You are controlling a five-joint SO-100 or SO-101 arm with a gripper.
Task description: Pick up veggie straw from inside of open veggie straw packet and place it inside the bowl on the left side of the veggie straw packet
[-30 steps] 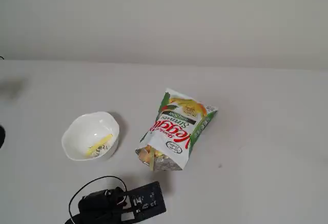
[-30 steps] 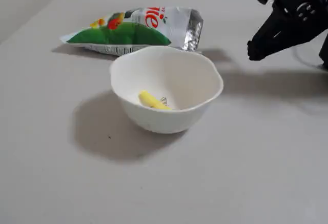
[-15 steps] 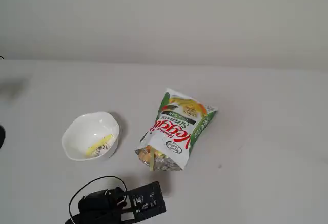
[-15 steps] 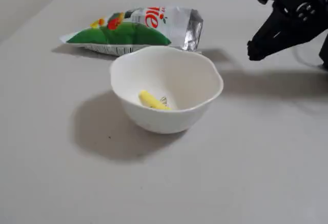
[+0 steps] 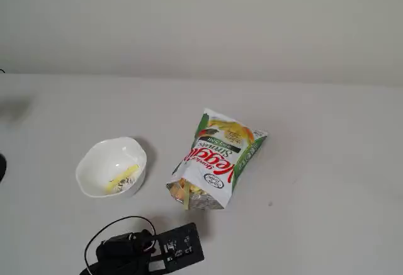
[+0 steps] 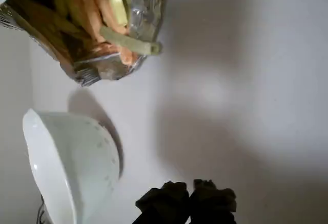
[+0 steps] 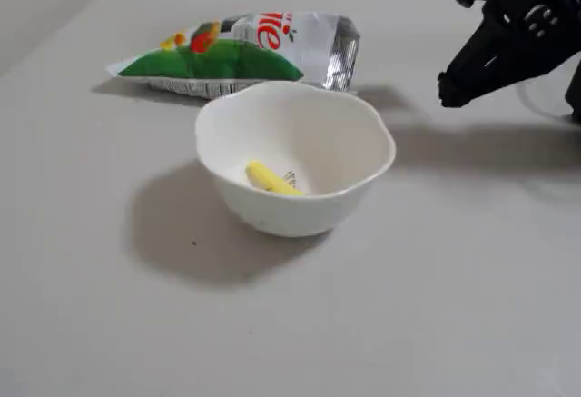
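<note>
Veggie straw: I find one pale-yellow stick lying on the floor of the bowl, beside the small dark mark; in a fixed view it rests slanted against the inner wall.
Bowl: upright, toward the left edge of the table in that fixed view, close beside the packet.
Veggie straw packet: lying flat near the table's middle, open mouth turned toward the near edge, where the arm sits.
Packet contents: in the wrist view I see yellow-orange straws bunched in the foil mouth, with one pale-green straw jutting over the lip.
Gripper: the two dark fingertips sit pressed together with nothing between them; I judge it closed and empty.
Arm pose: low at the near edge of the table, clear of both bowl and packet; in a fixed view the gripper points down toward the tabletop, raised above it, casting a shadow.
Task state: I judge one straw delivered; the arm looks parked or between cycles.
Step in hand, if another pick is due: I would open the fingers before reaching, approach the mouth along the packet's length, and take the jutting straw, since it stands free of the bunch.
Risk: a hard squeeze may snap the straw; nudging the light bag may slide it.
</note>
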